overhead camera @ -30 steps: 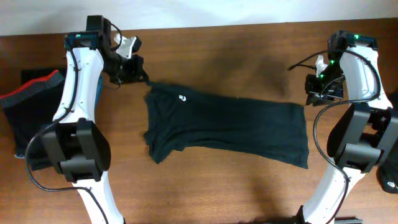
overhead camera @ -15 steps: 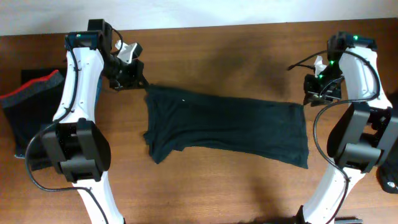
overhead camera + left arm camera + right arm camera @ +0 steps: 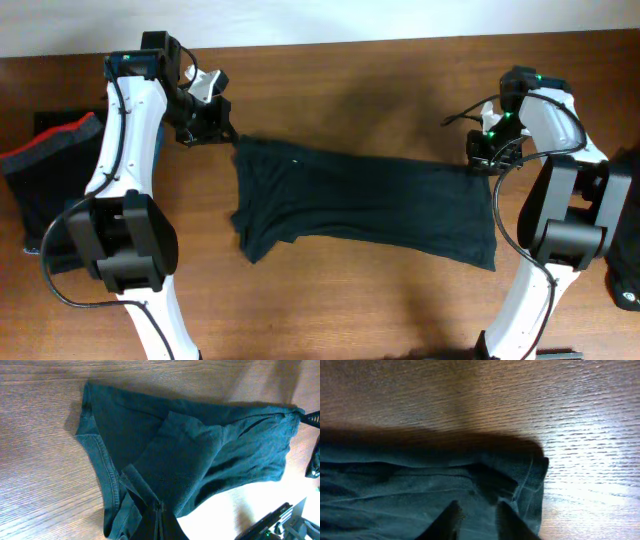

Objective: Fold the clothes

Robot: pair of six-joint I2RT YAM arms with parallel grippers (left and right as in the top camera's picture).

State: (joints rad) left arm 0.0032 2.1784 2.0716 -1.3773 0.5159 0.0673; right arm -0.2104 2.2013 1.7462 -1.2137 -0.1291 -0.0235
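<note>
A long black garment (image 3: 360, 205) of the clothes lies spread across the table's middle. My left gripper (image 3: 226, 134) is at its far left corner, shut on a pinch of the fabric (image 3: 160, 508), which fans out from the jaws across the wood. My right gripper (image 3: 484, 160) hovers over the garment's far right corner. In the right wrist view its fingers (image 3: 453, 516) stand apart above the hemmed corner (image 3: 530, 485), with the right gripper (image 3: 479, 514) holding nothing.
Another dark garment with a red-and-grey waistband (image 3: 48, 148) lies at the table's left edge. More dark cloth (image 3: 626, 200) sits at the right edge behind my right arm. Bare wood (image 3: 380, 300) runs along the front.
My right gripper has swung left and down from beside the garment to over its far right corner, its fingers a little wider. The left gripper drew its corner slightly toward the front, then held still.
</note>
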